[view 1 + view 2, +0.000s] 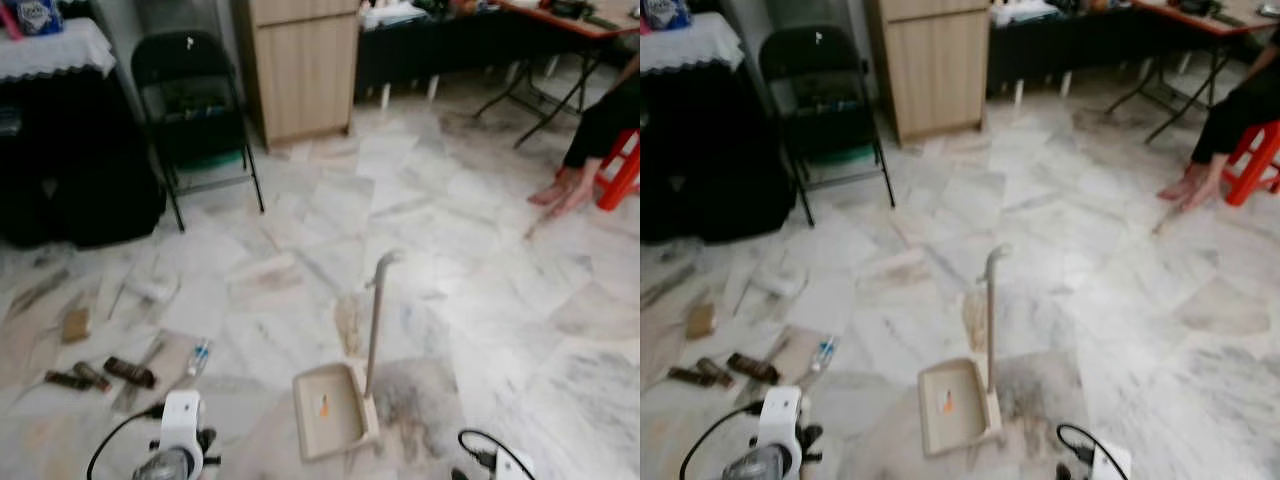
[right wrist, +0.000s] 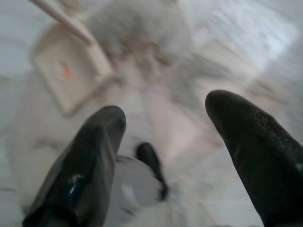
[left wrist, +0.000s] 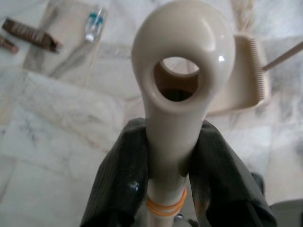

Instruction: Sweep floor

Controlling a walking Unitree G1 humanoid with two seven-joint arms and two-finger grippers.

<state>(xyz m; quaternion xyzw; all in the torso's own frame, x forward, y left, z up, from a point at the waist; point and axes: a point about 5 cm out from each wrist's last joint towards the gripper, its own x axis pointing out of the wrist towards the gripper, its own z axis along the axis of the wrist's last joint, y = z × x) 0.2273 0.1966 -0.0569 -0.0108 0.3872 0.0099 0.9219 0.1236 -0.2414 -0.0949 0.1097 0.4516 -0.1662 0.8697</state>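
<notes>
Left end effector [image 3: 165, 189] is clamped around a beige broom handle [image 3: 182, 71] — my right end effector [image 2: 184, 156] hangs wide above the marble floor [image 1: 480, 300], near the dustpan [image 1: 335, 410].

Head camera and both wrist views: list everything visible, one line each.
dustpan: one, beige, upright handle, standing on the floor ahead, small orange scrap in its tray
broom handle: one, beige, ring-shaped end
litter: several brown pieces and a small clear bottle, floor to the left
folding chair: one, black, by the wall
cabinet: one, light wood
stool: one, red, far right
person: one, seated, dark clothing, bare feet
left gripper: black, clamped on the broom handle
right gripper: black, open, above the floor
</notes>
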